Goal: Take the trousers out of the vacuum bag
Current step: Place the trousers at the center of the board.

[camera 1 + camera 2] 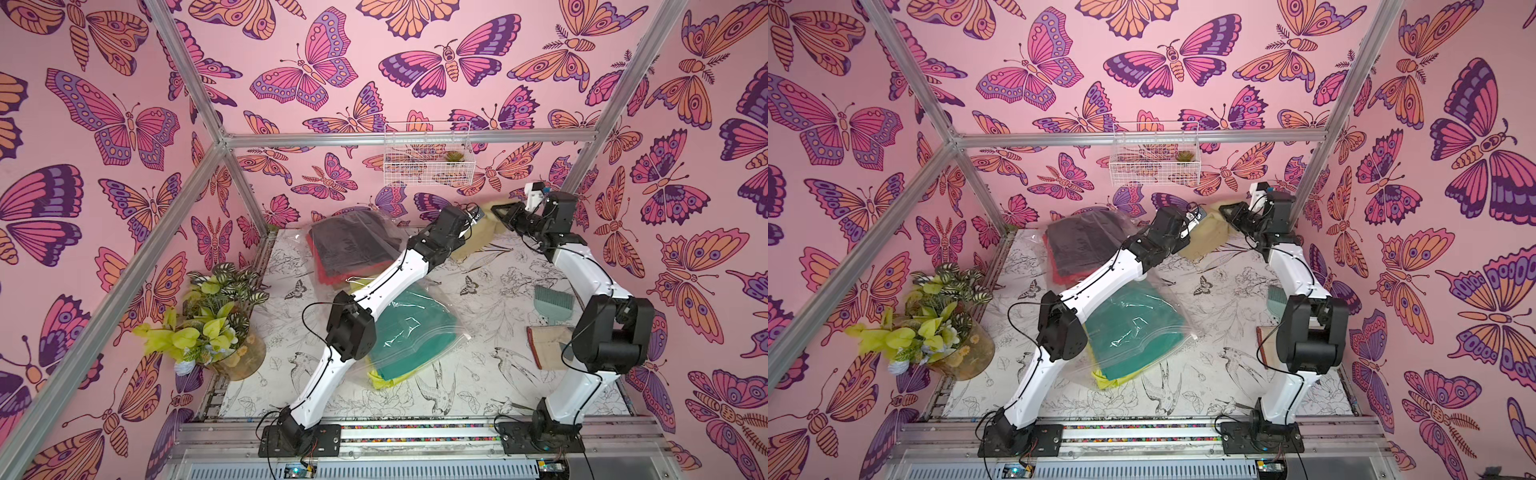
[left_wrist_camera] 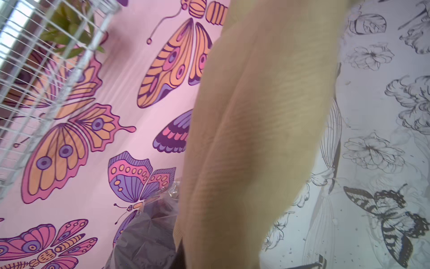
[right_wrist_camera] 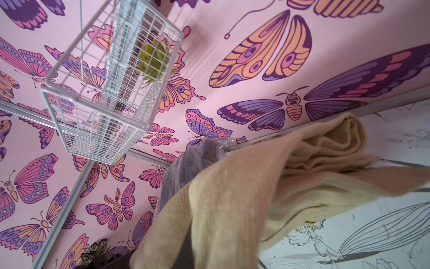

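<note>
**Already out: tan trousers**

The left hand and right hand are closed, seemingly clamped on the limp, light cloth at the back of the counter. A folded edge is best gripped. In the slippery vacuum bag, other pairs are left.

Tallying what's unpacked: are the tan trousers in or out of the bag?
Out: the tan trousers hang between the left gripper and right gripper, apart from the bag.

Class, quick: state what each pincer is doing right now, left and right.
Left pincer: closed, holding the tan trousers.
Right pincer: closed, holding the same tan trousers.
</note>
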Controlling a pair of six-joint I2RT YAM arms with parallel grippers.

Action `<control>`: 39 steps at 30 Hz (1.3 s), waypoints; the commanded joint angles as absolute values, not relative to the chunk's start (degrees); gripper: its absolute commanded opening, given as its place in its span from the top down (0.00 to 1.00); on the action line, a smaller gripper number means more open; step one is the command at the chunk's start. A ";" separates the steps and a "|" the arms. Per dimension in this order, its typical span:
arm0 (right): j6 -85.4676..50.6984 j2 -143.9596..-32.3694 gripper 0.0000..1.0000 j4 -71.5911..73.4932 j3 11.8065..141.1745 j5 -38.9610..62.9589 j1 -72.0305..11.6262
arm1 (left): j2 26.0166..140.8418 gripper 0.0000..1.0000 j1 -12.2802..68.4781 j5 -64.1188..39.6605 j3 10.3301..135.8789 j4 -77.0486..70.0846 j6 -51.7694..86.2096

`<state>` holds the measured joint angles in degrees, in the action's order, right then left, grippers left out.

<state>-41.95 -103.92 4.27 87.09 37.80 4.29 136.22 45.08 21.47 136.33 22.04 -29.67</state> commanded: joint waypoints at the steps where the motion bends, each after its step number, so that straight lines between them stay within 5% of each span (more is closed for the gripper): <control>1: -42.98 -101.97 1.00 11.29 84.20 40.80 5.90 | 133.45 1.00 46.79 18.56 131.21 20.32 -27.20; 20: -33.55 -84.87 1.00 -14.03 59.60 41.36 15.96 | 124.96 1.00 57.19 10.62 106.35 17.16 -13.84; 26: -30.82 -80.28 0.95 -23.54 54.25 34.42 16.50 | 124.91 0.87 58.26 1.52 102.94 17.23 -7.81; 30: -30.11 -78.12 0.83 -28.13 52.01 29.85 17.20 | 124.79 0.78 59.12 -0.70 101.22 17.14 -4.48; 39: -27.68 -75.15 0.41 -35.02 47.94 18.23 21.28 | 118.08 0.13 61.17 -5.56 93.51 16.19 -2.04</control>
<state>-29.95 -77.45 -29.80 47.79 25.23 20.23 122.67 61.06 -2.13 95.74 16.86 -3.90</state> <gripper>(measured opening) 0.529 0.838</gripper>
